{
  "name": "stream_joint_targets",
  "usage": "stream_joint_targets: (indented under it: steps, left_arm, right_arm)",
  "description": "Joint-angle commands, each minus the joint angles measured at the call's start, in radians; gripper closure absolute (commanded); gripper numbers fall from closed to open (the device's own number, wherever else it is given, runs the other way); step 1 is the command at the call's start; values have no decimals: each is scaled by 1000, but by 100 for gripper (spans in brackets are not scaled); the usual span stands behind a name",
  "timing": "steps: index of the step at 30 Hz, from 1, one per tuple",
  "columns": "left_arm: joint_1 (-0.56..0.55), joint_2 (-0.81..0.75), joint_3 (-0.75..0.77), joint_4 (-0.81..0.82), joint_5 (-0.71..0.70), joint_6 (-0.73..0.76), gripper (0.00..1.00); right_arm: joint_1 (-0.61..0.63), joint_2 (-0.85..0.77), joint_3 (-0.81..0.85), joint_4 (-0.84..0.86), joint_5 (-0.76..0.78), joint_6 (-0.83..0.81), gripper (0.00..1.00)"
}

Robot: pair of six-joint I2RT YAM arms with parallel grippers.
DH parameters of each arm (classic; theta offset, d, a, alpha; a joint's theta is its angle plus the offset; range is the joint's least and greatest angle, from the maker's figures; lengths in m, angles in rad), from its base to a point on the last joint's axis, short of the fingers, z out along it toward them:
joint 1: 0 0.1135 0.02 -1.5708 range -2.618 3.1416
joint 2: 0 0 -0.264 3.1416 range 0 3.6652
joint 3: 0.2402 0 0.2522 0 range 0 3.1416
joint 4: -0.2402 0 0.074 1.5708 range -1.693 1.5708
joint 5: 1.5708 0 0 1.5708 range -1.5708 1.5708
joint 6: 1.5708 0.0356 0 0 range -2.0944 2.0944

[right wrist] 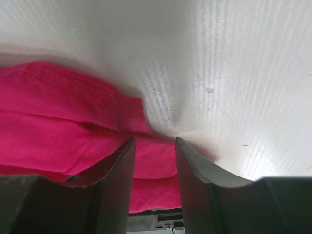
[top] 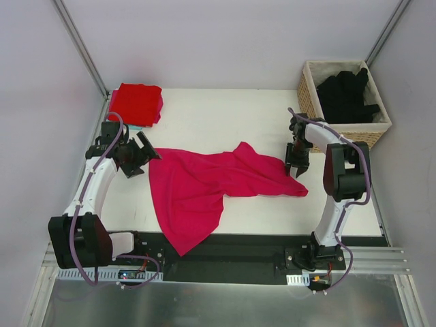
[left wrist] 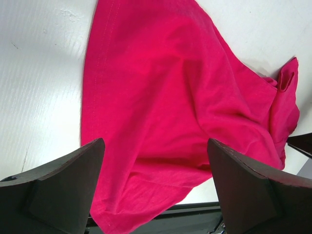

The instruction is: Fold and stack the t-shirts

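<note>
Top view: the magenta-pink t-shirt (top: pixel 204 191) is seen rumpled on the white table (top: pixel 225 116). Its long axis runs left to right, and one lobe is draped over the near edge. A folded red t-shirt (top: pixel 136 102) is seen at the far left corner. Black t-shirts (top: pixel 347 92) are heaped in the woven wicker basket (top: pixel 368 133) at the far right. Neither is shown by the wrist cameras. The left gripper (top: pixel 144 158) is placed just beside the shirt's left edge, the right gripper (top: pixel 297 165) at its right tip.

Left wrist view: the dark fingers (left wrist: pixel 63 190) are held wide apart above soft, creased cloth, with nothing gripped. A stitched hem is shown along the left edge.

Right wrist view: the fingers (right wrist: pixel 112 185) are parted only narrowly over a double-stitched hem. Cloth is seen in the gap, but whether it is pinched cannot be told.
</note>
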Motion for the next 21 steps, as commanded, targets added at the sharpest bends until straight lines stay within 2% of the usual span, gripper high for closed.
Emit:
stream_joint_targets:
  steps: [1, 7, 10, 13, 16, 17, 21]
  left_arm:
    - [2, 11, 38, 9, 23, 11, 14]
    - [2, 29, 40, 12, 23, 12, 14]
    - [2, 34, 37, 14, 28, 12, 14]
    - [1, 31, 35, 14, 29, 14, 15]
    - [2, 23, 34, 14, 29, 18, 14]
    - [2, 20, 35, 12, 28, 23, 14]
    - [2, 25, 28, 12, 28, 26, 14]
  right_arm:
    - [1, -14, 16, -7, -68, -5, 59]
    - [1, -41, -31, -7, -103, -16, 62]
    - [1, -40, -47, -7, -111, -16, 68]
    - [1, -26, -53, 2, -126, -17, 75]
    - [9, -17, -51, 7, -132, -17, 89]
    - [13, -20, -48, 5, -132, -16, 98]
    - [22, -73, -27, -22, -94, -14, 100]
